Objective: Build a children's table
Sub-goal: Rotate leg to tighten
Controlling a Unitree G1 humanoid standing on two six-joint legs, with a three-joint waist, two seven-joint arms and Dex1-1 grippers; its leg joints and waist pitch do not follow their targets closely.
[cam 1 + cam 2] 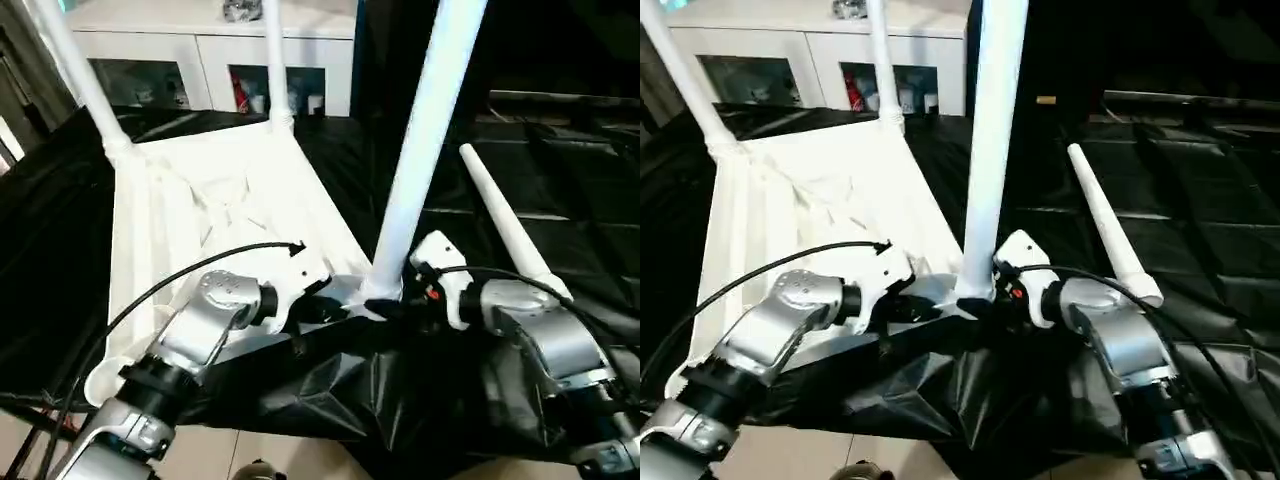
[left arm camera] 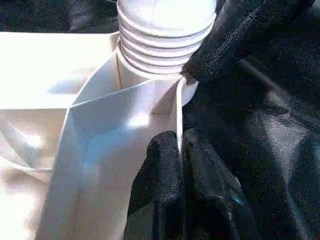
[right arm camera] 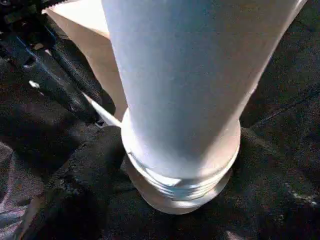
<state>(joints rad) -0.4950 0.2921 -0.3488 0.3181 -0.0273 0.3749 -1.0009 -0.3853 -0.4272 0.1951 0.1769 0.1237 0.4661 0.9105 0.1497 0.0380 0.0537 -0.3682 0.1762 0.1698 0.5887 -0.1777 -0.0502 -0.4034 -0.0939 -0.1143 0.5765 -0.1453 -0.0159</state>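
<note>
1. Nearest the camera, at 9 o'clock, the tabletop lay upside down on the black-draped work table, its near corner socket at the cloth's edge.
2. Three legs stood upright in sockets: near leg, far-left leg, far-centre leg.
3. Fourth leg lay loose on the cloth at 3 o'clock.
4. Left gripper was pinched together on the tabletop's thin rim beside the near socket.
5. Right gripper sat against the near leg's threaded base; whether it clamped the leg could not be told.
6. White cabinet stood at 12 o'clock.
</note>
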